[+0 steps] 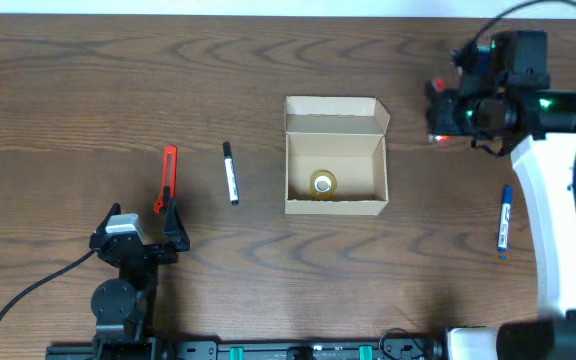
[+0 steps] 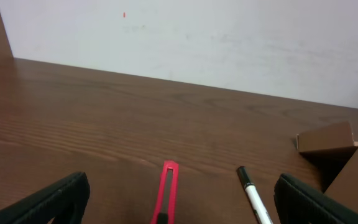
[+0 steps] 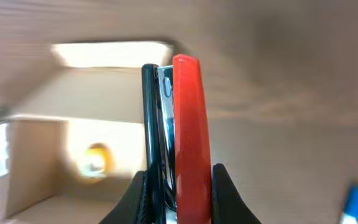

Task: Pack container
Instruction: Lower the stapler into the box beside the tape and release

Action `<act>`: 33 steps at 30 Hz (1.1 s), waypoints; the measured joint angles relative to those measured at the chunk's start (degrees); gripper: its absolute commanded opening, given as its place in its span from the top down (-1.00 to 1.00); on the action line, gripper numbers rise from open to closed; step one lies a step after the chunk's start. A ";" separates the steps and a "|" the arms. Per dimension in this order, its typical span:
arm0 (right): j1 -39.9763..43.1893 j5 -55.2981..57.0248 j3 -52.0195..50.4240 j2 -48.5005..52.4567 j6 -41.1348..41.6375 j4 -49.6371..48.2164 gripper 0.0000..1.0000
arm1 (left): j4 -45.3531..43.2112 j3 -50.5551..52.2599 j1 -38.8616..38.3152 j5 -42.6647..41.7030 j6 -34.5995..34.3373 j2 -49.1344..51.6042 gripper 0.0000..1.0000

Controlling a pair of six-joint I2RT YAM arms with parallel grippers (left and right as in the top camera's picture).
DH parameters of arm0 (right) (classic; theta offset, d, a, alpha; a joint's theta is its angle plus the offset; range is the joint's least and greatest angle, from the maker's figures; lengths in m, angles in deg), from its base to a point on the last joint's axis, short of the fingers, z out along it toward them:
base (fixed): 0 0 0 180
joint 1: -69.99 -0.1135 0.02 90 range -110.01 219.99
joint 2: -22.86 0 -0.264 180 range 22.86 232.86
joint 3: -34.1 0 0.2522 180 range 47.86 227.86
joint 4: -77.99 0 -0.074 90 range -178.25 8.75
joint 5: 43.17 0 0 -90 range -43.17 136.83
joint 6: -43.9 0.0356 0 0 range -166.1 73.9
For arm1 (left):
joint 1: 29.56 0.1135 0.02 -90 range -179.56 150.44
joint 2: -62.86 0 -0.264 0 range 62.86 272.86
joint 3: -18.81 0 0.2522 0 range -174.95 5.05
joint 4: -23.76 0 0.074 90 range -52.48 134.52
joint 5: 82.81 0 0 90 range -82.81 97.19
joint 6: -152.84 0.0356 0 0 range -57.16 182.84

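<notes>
The container [image 1: 335,155] is an open tan cardboard box mid-table, its flap lid folded back, with a tape roll [image 1: 323,183] inside. Right of the box and apart from it, my right gripper [image 1: 446,112] is shut on a red, chrome and black stapler [image 3: 188,124]. In the right wrist view the stapler stands up between the gripper [image 3: 178,193] jaws, with the container [image 3: 42,143] and tape roll [image 3: 94,158] blurred behind. My left gripper [image 1: 143,235] is open and empty at the front left. A red box cutter [image 2: 168,190] and a black-capped white pen [image 2: 252,196] lie just ahead of it.
The red box cutter [image 1: 168,178] and the white pen [image 1: 230,173] lie left of the box. A blue pen [image 1: 504,222] lies at the right, beside my right arm's white link. A pale wall rises behind the table's far edge.
</notes>
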 measured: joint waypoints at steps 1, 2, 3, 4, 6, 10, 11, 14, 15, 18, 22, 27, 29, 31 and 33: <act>-1.57 -1.05 1.14 -0.70 -1.42 1.27 0.97 | 0.02 0.00 0.00 0.00 0.02 0.00 -0.91; -2.78 -1.84 1.64 -1.16 -2.54 2.12 0.97 | 0.00 0.00 0.00 0.00 0.02 0.00 -0.91; -4.59 -2.64 2.05 -1.64 -4.04 3.13 0.98 | 0.00 0.00 0.00 0.00 0.02 0.00 -0.91; -6.23 -3.32 2.23 -1.84 -5.51 4.26 0.97 | 0.02 0.00 0.00 0.00 0.02 0.00 -0.91; -8.98 -4.15 2.25 -1.68 -8.04 6.19 0.98 | 0.02 0.00 0.00 0.00 0.02 0.00 -0.91; -13.33 -4.90 2.25 -0.33 -12.72 8.48 0.97 | 0.00 0.00 0.00 0.00 0.02 0.00 -0.91; -13.94 -4.90 2.23 -0.07 -13.60 8.57 0.97 | 0.00 0.00 0.00 0.00 0.02 0.00 -0.91; -15.04 -5.09 2.25 0.74 -16.22 8.66 0.98 | 0.00 0.00 0.00 0.00 0.00 0.00 -0.91; -15.06 -5.27 2.25 0.96 -17.14 8.68 0.97 | 0.00 0.00 0.00 0.00 0.02 0.00 -0.91; -15.04 -5.70 2.23 2.03 -19.74 8.90 0.98 | 0.02 0.00 0.00 0.00 0.02 0.00 -0.91; -15.04 -6.27 2.25 5.97 -21.86 8.85 0.98 | 0.00 0.00 0.00 0.00 0.00 0.00 -0.91; -15.06 -7.61 2.25 13.81 -23.28 8.66 0.97 | 0.00 0.00 0.00 0.00 0.00 0.00 -0.91; -15.06 -7.96 2.23 16.68 -23.74 8.50 0.98 | 0.00 0.00 0.00 0.00 0.00 0.00 -0.91; -15.06 -8.37 2.23 18.97 -24.11 8.22 0.97 | 0.02 0.00 0.00 0.00 0.00 0.00 -0.91; -15.06 -8.76 2.23 20.33 -24.46 8.04 0.97 | 0.02 0.00 0.00 0.00 0.00 0.00 -0.91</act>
